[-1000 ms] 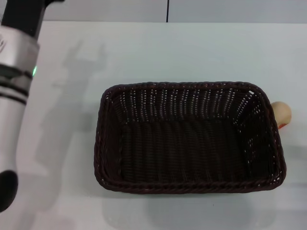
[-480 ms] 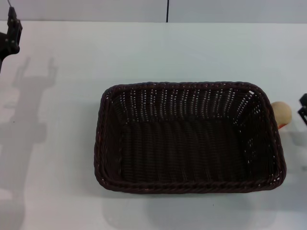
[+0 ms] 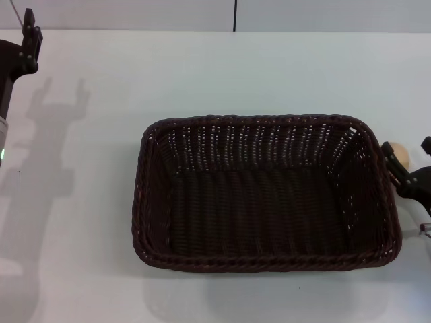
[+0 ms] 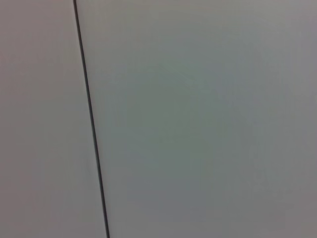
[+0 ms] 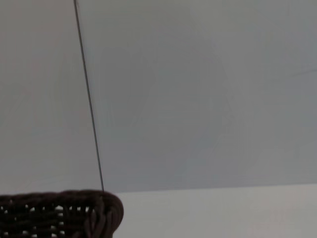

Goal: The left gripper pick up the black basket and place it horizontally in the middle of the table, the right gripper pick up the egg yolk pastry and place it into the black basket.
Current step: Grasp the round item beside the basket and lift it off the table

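The black basket (image 3: 262,195) lies lengthwise and empty on the white table (image 3: 222,74), about the middle; one corner of it shows in the right wrist view (image 5: 94,215). The egg yolk pastry (image 3: 400,155) sits on the table just past the basket's right end. My right gripper (image 3: 407,147) is open at the right edge of the head view, one finger on each side of the pastry. My left gripper (image 3: 28,40) is high at the far left, well away from the basket; its shadow shows two fingers spread apart.
A dark vertical seam (image 3: 236,15) runs down the wall behind the table and also shows in the left wrist view (image 4: 91,124). The left arm's shadow (image 3: 47,148) falls on the table left of the basket.
My left arm has moved down and out towards the left edge. My right gripper has come in from the right edge and now flanks the pastry. The basket has not moved.
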Robot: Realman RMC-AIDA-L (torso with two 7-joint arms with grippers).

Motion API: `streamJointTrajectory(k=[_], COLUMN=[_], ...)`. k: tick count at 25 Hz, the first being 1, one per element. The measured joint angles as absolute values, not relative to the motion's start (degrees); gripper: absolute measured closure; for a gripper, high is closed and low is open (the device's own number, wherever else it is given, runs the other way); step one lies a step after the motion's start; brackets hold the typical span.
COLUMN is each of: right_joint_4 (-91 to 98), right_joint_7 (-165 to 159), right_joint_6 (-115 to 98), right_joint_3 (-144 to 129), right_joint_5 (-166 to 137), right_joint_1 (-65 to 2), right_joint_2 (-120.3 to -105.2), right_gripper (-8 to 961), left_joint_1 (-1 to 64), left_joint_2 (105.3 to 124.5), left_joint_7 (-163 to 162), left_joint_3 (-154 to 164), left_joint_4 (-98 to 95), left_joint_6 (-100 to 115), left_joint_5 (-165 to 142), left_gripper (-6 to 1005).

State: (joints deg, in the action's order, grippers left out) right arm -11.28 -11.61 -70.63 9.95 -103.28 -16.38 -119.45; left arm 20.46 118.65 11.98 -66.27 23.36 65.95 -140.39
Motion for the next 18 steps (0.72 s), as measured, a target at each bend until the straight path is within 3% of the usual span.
streamJointTrajectory(k=[8, 18], right_joint_4=[-12.0, -11.8], right_joint_7=[-11.6, -11.6], right_joint_6=[-69.7, -69.8], right_joint_3=[9.9, 9.9], right_joint_5=[-103.3, -103.3], right_joint_1=[-16.5, -16.3], right_joint_2=[-119.5, -119.43], right_gripper=[166, 342], left_joint_1=[20.5, 20.5], left_joint_2=[118.65, 118.65], left_joint_7=[12.0, 11.9], left_joint_3=[-65.6, -65.0], left_joint_4=[23.7, 23.8], left_joint_6=[66.1, 66.3], left_joint_5=[-140.5, -140.5], left_gripper=[341, 337])
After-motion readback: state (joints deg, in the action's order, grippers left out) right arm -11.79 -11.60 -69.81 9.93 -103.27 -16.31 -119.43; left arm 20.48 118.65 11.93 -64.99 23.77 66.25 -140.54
